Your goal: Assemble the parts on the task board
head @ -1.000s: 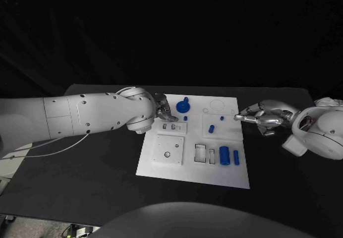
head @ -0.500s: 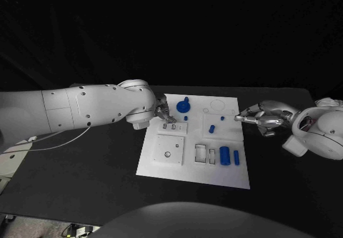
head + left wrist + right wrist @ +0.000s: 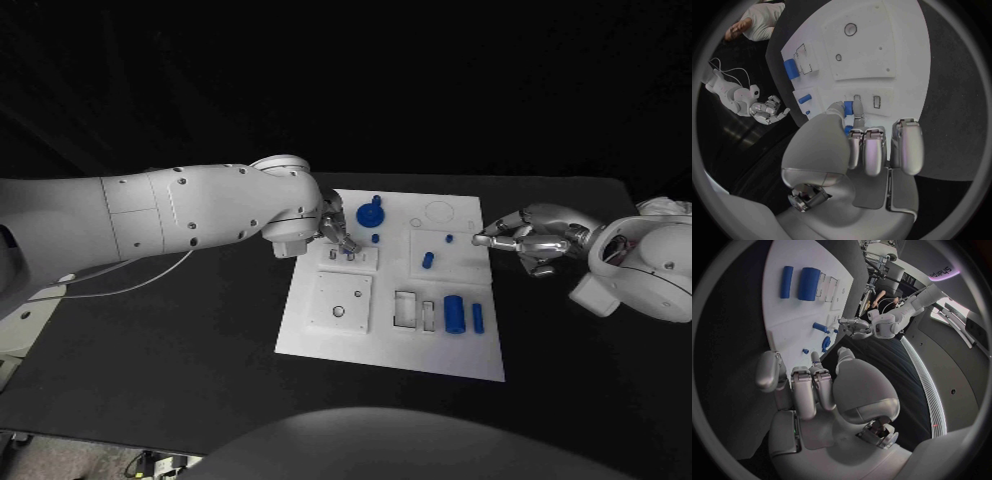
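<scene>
Left hand (image 3: 335, 232) hovers over the white board's (image 3: 389, 345) small slots, fingers (image 3: 870, 150) curled together pinching what looks like a small blue part (image 3: 848, 106) to seat it, right hand (image 3: 522, 238) waits beside the board, fingers loosely curled, empty.

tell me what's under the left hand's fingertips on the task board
The left hand reaches down over the task board at a small raised plate with two narrow slots. A small blue part sits by its fingertips. Whether the fingers touch the slots or hold anything is covered.
</scene>
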Robot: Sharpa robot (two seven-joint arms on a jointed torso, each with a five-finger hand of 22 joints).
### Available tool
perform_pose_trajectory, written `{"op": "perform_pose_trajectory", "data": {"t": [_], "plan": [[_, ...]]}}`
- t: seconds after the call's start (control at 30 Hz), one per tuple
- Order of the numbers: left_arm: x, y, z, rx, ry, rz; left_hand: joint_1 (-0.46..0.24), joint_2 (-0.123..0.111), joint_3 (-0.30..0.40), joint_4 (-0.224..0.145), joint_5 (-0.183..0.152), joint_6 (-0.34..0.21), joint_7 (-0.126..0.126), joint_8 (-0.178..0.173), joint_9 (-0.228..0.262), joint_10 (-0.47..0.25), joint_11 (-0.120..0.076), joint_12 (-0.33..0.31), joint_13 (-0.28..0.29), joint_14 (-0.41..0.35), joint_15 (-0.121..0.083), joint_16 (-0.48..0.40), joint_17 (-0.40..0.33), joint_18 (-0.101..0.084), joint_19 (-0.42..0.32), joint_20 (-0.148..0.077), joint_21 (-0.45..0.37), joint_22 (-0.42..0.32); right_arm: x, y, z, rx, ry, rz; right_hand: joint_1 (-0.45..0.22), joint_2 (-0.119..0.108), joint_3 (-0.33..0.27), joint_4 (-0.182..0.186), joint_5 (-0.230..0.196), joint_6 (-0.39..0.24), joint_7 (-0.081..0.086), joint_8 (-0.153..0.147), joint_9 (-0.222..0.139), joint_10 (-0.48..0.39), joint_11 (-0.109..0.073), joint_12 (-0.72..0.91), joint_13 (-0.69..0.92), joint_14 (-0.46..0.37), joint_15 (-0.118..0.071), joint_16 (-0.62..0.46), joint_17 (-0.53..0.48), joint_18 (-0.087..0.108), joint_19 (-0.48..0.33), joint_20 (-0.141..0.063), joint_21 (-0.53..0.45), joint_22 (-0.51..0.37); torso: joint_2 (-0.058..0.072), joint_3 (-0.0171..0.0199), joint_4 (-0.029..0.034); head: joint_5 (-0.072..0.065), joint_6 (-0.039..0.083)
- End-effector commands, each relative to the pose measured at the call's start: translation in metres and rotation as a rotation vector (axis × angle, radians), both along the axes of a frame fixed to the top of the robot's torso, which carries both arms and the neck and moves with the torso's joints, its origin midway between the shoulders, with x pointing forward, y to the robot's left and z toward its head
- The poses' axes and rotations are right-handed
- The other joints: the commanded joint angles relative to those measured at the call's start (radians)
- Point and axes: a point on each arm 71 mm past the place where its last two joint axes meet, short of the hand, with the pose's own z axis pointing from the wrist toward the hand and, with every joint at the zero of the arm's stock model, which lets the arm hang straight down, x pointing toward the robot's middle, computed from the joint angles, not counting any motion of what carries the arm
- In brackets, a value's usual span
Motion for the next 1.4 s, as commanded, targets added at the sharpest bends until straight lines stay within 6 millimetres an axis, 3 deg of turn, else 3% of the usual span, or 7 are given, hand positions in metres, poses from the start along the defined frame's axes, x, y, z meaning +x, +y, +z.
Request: {"op": "perform_pose_trajectory", "data": {"t": [0.03, 0.2, 0.7, 1.4], "plan": [[-0.0012, 0.0046, -0.0025, 0.074, 0.061, 0.043, -0.011, 0.002, 0.022, -0.016, -0.007, 0.039, -0.036, -0.002, 0.0, 0.102, -0.005, -0.004, 0.263, 0.103, -0.007, 0.002, 0.263, -0.007, 0.018, -0.007, -0.002, 0.147, -0.0011, 0.0023, -0.0019, -0.003, 0.019, 0.019, 0.012, 0.002, 0.005, -0.001, 0.004, 0.001, 0.004, -0.007, -0.001, 0.108, 0.005, -0.003, 0.26, 0.106, 0.004, 0.003, 0.263, 0.02, -0.004, 0.0, -0.006, 0.145, -0.001, 0.0003, -0.0003, 0.003, 0.0], [0.0, 0.0038, -0.0032, 0.085, 0.068, 0.04, -0.016, 0.002, 0.027, -0.016, -0.011, 0.036, -0.034, -0.005, -0.001, 0.102, -0.004, -0.004, 0.263, 0.103, -0.007, 0.002, 0.263, -0.007, 0.018, -0.007, -0.003, 0.146, -0.0012, 0.0026, -0.0031, -0.002, 0.022, 0.02, 0.012, 0.002, 0.005, -0.001, 0.004, 0.001, 0.004, -0.007, -0.001, 0.108, 0.005, -0.003, 0.26, 0.106, 0.004, 0.003, 0.263, 0.02, -0.004, 0.0, -0.006, 0.145, -0.001, 0.0001, 0.0016, 0.004, 0.0], [0.003, -0.0034, -0.0082, 0.103, 0.068, 0.023, -0.04, -0.003, 0.042, -0.017, -0.037, 0.025, -0.03, -0.017, -0.003, 0.102, 0.0, -0.004, 0.263, 0.103, -0.004, 0.002, 0.263, -0.006, 0.017, -0.005, -0.007, 0.145, -0.0015, 0.0027, -0.0047, 0.001, 0.025, 0.021, 0.013, 0.002, 0.005, -0.001, 0.005, 0.001, 0.004, -0.007, -0.001, 0.108, 0.005, -0.003, 0.26, 0.106, 0.004, 0.003, 0.263, 0.021, -0.007, 0.0, -0.008, 0.144, -0.001, -0.0001, -0.0013, 0.009, 0.0], [0.0074, 0.0023, -0.01, 0.152, 0.069, 0.034, -0.048, -0.004, 0.046, -0.017, -0.044, 0.023, -0.028, -0.02, -0.003, 0.102, 0.001, -0.004, 0.263, 0.103, -0.003, 0.002, 0.263, -0.006, 0.017, -0.004, -0.008, 0.145, -0.0019, 0.0022, -0.0053, 0.0, 0.029, 0.021, 0.013, 0.002, 0.005, -0.001, 0.005, 0.001, 0.004, -0.007, -0.001, 0.108, 0.005, -0.003, 0.26, 0.106, 0.004, 0.003, 0.263, 0.021, -0.007, 0.0, -0.008, 0.144, -0.001, -0.0003, 0.0011, 0.016, 0.0]]}}
